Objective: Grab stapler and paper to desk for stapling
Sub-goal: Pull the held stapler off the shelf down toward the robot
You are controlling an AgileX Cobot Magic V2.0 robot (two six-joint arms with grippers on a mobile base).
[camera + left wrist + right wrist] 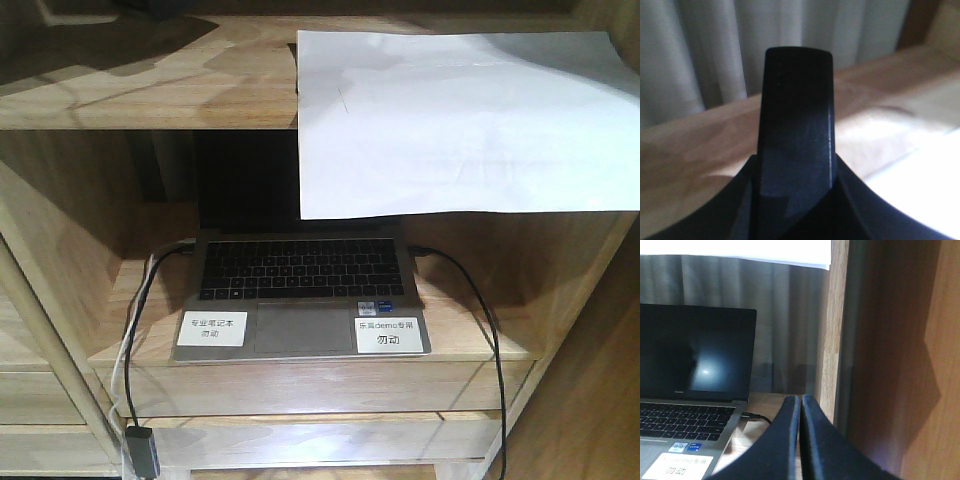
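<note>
The paper (460, 120), at two o'clock, overhangs the upper shelf (150, 90), likely offering a free edge to pinch (stapler in the left hand). Right hand (801, 407) is clenched, empty; left hand (798, 90), holding the stapler.

Black gripper parts, seen from both wrists

The left gripper (798, 55) holds the stapler, a broad, flat black slab with a squared top and softly rounded corners. Its face has a faint bluish sheen and a raised edge down the right side, and it is held at the bottom between the gripper's two dark fingers. The right gripper (801, 399) has two slim black fingers (788, 435), matte and finely grained, each tapering from a wider curved root up to a rounded tip.
</note>
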